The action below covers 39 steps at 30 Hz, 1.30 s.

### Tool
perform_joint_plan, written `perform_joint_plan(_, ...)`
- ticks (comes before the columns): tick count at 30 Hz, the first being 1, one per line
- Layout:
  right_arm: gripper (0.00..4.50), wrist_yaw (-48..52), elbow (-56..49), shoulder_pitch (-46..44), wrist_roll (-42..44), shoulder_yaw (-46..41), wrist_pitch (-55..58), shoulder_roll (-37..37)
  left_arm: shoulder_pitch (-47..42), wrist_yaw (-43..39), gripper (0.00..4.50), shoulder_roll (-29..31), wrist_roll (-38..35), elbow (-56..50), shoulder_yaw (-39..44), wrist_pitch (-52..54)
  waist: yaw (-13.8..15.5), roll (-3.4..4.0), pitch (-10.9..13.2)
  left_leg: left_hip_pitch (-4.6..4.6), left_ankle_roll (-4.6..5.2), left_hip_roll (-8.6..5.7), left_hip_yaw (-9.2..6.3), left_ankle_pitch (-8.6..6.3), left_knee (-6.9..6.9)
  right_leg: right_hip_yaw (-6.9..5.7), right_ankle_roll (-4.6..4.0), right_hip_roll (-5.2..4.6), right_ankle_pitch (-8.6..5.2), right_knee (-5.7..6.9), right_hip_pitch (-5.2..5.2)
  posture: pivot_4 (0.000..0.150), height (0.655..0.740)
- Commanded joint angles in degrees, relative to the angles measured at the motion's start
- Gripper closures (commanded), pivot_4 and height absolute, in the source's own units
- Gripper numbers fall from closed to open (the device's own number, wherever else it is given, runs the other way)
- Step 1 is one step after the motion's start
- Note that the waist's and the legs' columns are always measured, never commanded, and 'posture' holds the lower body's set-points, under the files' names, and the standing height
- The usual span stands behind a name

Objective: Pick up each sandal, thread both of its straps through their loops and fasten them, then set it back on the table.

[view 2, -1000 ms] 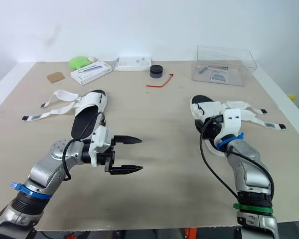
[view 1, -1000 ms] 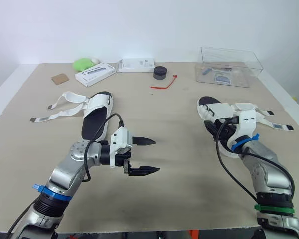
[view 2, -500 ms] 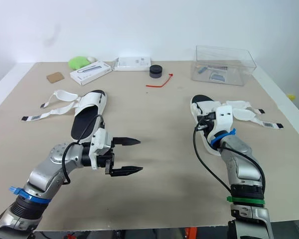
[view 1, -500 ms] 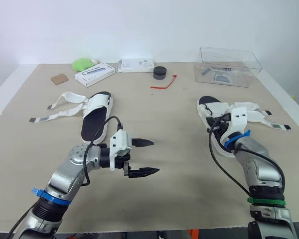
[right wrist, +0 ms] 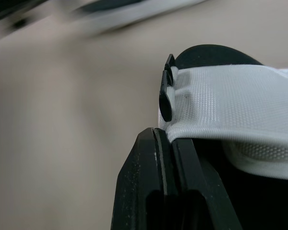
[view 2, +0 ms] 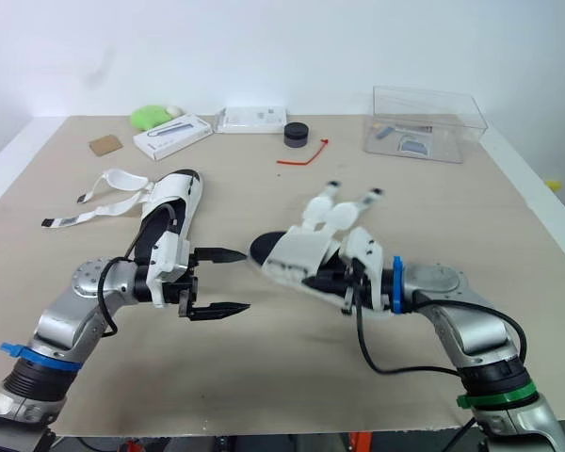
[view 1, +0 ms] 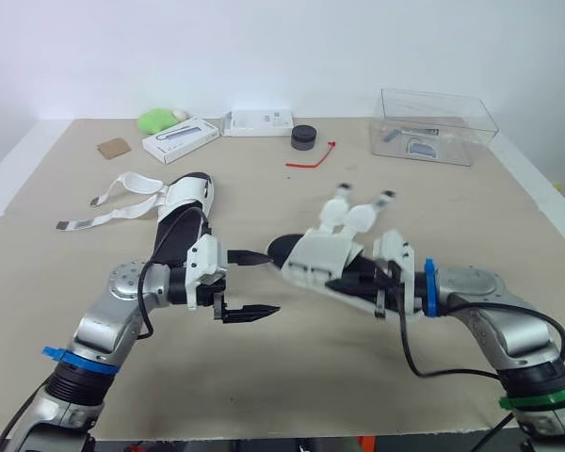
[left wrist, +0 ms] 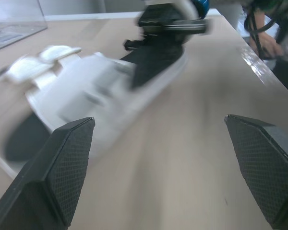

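Our right gripper (view 1: 347, 281) pinches the white sandal (view 1: 322, 252) at mid-table. Our left gripper (view 1: 262, 282) stands spread, its tips just beside the sandal's toe.

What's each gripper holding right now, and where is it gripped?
Right gripper is shut on the sandal, pinching its white mesh upper. Left gripper is open, holding nothing.

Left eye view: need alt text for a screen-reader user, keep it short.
The right gripper grips a white sandal near the middle of the table, its loose straps sticking up. The left gripper, fingers open, points toward it. A second sandal lies farther left, straps spread flat.
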Motion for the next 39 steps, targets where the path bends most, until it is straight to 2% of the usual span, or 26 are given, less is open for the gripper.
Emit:
perform_joint_plan(1, 4.47, 8.15, -1.19, -0.91, -1.74, 3.82, -5.37, -1.95, -1.22, -2.19, 0.0, 1.23, 0.33, 0.53, 1.85, -3.24, 0.0, -0.01, 0.0, 0.0, 0.0, -0.01, 0.01, 0.0, 0.0, 0.01, 0.01, -0.02, 0.01, 0.0, 0.0, 0.15, 0.74)
perform_joint_plan(4, 4.47, 10.89, 0.1, -1.7, -3.11, 5.48, -7.49, -2.4, -1.02, -2.66, 0.0, 1.75, 0.15, 0.38, 2.08, -3.39, -0.01, -0.02, 0.01, 0.0, -0.01, -0.02, 0.03, 0.0, 0.02, 0.02, 0.02, -0.05, 0.02, 0.0, 0.01, 0.15, 0.74)
perform_joint_plan(9, 4.47, 16.8, -2.65, -1.76, 1.4, 5.96, -4.33, -3.46, 0.14, -3.22, 0.0, 2.72, -0.24, -0.77, 2.42, -3.1, 0.0, -0.02, 0.01, 0.0, -0.04, 0.03, -0.04, -0.02, 0.01, -0.03, -0.01, 0.0, 0.0, 0.0, 0.0, 0.15, 0.74)
perform_joint_plan(12, 4.47, 20.67, -1.75, -1.49, 0.36, 6.66, -7.02, -4.57, 1.29, -3.76, 0.0, 3.44, -0.44, -1.66, 2.43, -3.24, -0.02, -0.02, 0.01, 0.0, -0.06, 0.04, -0.03, -0.03, 0.01, -0.03, -0.02, -0.01, -0.01, 0.0, 0.0, 0.15, 0.74)
perform_joint_plan(25, 4.47, 20.73, 6.98, -7.61, -2.97, 5.4, -10.93, -1.61, 1.64, -3.72, 0.0, 2.82, -0.46, -1.08, 1.96, -3.23, 0.0, -0.06, 0.04, 0.03, -0.11, 0.09, 0.0, -0.03, 0.07, -0.02, -0.05, 0.03, 0.06, 0.02, 0.01, 0.15, 0.74)
perform_joint_plan(37, 4.47, 20.76, 6.26, -4.75, -2.97, 5.65, -9.29, -3.23, 0.92, -2.67, 0.0, 1.57, 2.26, 0.83, 1.06, -5.23, 0.03, -0.07, 0.04, 0.02, -0.13, 0.08, 0.01, -0.05, 0.08, -0.01, -0.06, 0.01, 0.06, 0.02, 0.01, 0.15, 0.74)
perform_joint_plan(38, 3.77, 21.64, 6.13, -4.47, -2.8, 5.42, -8.64, -4.55, 0.57, -2.61, 0.0, 1.32, 2.34, 1.1, 0.98, -5.19, 0.04, -0.06, 0.04, 0.02, -0.13, 0.08, 0.01, -0.05, 0.08, -0.01, -0.06, 0.01, 0.06, 0.02, 0.01, 0.15, 0.74)
perform_joint_plan(39, 3.5, 21.93, 5.73, -4.18, -1.85, 4.5, -7.29, -5.61, 0.13, -2.49, 0.0, 1.07, 2.21, 1.39, 0.99, -4.82, 0.08, -0.07, 0.04, 0.02, -0.13, 0.08, 0.0, -0.05, 0.08, -0.01, -0.06, 0.0, 0.06, 0.02, 0.01, 0.15, 0.74)
